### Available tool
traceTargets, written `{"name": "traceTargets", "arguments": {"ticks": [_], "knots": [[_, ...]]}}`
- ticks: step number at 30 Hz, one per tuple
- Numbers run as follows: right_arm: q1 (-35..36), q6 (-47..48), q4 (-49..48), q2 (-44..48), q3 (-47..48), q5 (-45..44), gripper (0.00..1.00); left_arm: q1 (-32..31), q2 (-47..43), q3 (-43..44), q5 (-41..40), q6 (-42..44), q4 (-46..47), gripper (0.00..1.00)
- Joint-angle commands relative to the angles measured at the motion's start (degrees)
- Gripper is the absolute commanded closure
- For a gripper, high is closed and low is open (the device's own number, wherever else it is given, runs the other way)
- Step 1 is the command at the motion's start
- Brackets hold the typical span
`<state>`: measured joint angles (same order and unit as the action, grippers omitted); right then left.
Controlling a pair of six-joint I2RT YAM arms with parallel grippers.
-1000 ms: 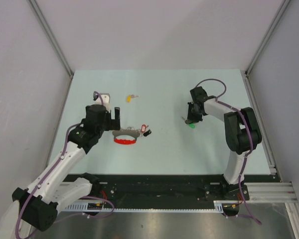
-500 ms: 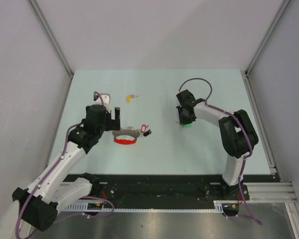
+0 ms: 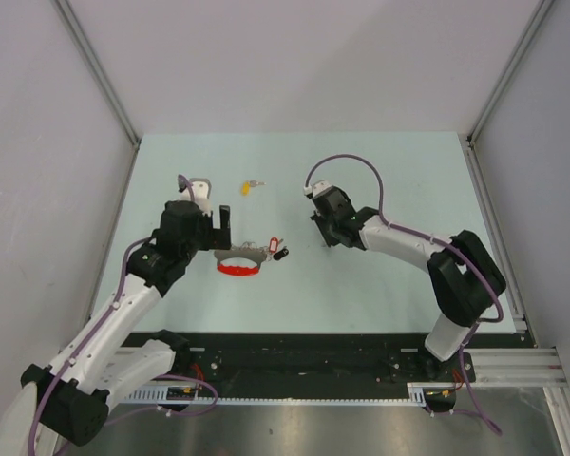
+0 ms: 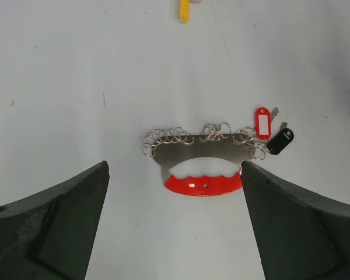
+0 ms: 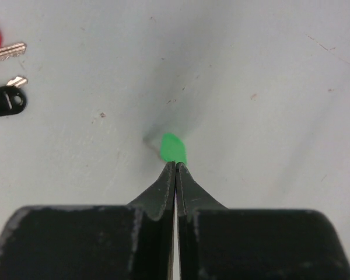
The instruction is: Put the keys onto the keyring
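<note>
Pinching the green key (image 5: 174,149), the right pincer (image 5: 175,167) is shut tight, and only the key's plastic head shows beyond its tips, low over the table (image 3: 408,171). The keyring (image 4: 204,175) lies flat before the wide-open, empty left pincer (image 3: 218,226). It is a scalloped red band under grey metal, edged with small silver rings. It carries a red tag (image 4: 262,122) and a black tag (image 4: 279,140). The yellow key (image 4: 184,9) lies farther back.

Tabletop (image 3: 389,171) was pale mint and matte. I noted a few dark specks (image 5: 102,115) and a faint scratch (image 5: 332,49). Grey walls (image 3: 294,57) stood on three sides, with aluminium posts (image 3: 97,71) at the back corners. A black rail (image 3: 304,353) ran along my near edge, with a steel sheet (image 3: 342,427) nearer still.
</note>
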<state>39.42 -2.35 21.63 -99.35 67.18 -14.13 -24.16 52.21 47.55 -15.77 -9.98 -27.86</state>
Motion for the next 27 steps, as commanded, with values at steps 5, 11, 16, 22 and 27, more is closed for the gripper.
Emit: {"name": "traceTargets", "arguments": {"ticks": [5,11,16,22,27], "knots": [[0.83,4.02,-25.18,17.95,-13.37,6.74,1.00,0.52,-3.42,-2.02,14.96,5.14,6.58,0.00],[0.14,2.62,-37.61,30.61,-23.14,15.17,1.00,0.43,-2.90,-2.99,29.46,4.27,15.01,0.00],[-1.80,-1.51,-42.45,38.08,-27.09,24.49,1.00,0.43,-0.09,-2.20,40.45,2.77,22.31,0.01],[-5.05,-6.00,-46.32,45.03,-29.03,34.86,1.00,0.26,2.81,-1.05,51.62,1.19,32.67,0.03],[-5.93,-8.11,-48.87,46.97,-30.08,42.06,1.00,-2.72,5.01,-0.71,57.94,2.15,41.47,0.14]]}}
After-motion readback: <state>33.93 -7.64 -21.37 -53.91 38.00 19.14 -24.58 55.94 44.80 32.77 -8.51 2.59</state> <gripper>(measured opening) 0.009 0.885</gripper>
